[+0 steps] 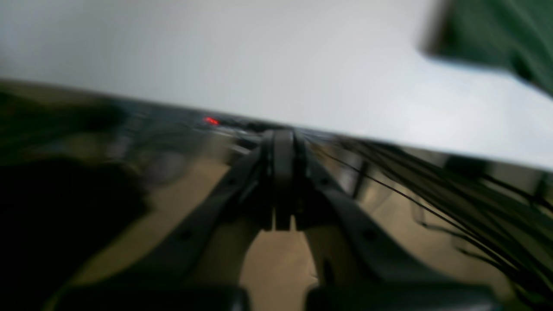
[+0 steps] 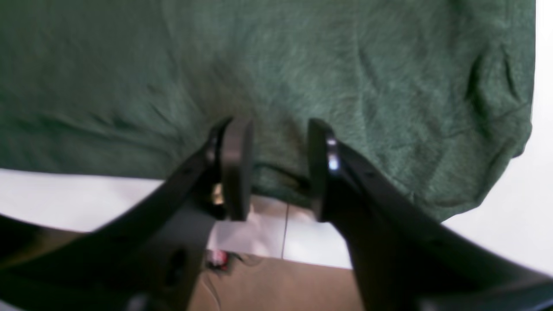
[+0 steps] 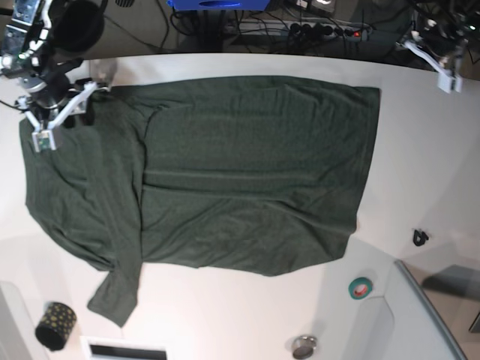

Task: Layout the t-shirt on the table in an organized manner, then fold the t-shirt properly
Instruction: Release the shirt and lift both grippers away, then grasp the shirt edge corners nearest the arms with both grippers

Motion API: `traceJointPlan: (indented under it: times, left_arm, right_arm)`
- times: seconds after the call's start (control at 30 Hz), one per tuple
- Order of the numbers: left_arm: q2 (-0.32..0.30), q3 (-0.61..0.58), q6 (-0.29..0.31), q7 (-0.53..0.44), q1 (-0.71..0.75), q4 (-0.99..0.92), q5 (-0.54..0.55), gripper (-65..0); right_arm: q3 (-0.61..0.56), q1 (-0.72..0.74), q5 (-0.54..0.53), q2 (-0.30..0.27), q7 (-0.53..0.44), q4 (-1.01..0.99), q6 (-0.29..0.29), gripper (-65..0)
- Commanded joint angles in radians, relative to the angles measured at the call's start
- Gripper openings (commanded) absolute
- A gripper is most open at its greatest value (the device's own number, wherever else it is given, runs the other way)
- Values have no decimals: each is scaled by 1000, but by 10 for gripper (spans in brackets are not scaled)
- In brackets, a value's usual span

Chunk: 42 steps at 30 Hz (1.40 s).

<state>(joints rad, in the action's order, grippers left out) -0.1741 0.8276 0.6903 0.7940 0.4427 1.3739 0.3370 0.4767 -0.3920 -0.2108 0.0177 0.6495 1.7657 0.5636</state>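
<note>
- Across the table you see the t-shirt spread mostly flat, one sleeve trailing toward the near edge.
- Your right gripper stands parted over the shirt's edge, its jaws apart and pinching no cloth.
- Your left gripper is closed, empty, beyond the table's edge.

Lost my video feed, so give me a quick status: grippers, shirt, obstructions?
Right gripper fingers apart at the hem of the dark green fabric t-shirt. Left gripper shut, empty, off the white table. Nothing obstructing.
</note>
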Motion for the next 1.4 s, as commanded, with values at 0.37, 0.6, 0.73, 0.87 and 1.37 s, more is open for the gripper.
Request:
traceJointPlan:
  times: [0.37, 0.6, 0.73, 0.87, 1.37]
  left_arm:
    - [135, 98, 8, 35, 64, 238, 208, -260]
    - [118, 161, 8, 52, -54, 100, 133, -255]
    - [123, 158, 8, 52, -109, 19, 124, -253]
    - [130, 114, 8, 52, -123, 9, 124, -253]
    - [146, 86, 8, 51, -176, -155, 124, -253]
  right_arm:
    - [236, 32, -121, -22, 16, -76, 135, -162]
    - [236, 43, -121, -55, 8, -160, 135, -162]
    - [238, 49, -121, -55, 8, -161, 135, -162]
    - [238, 52, -121, -55, 8, -161, 135, -162]
    - [238, 51, -121, -57, 8, -161, 135, -162]
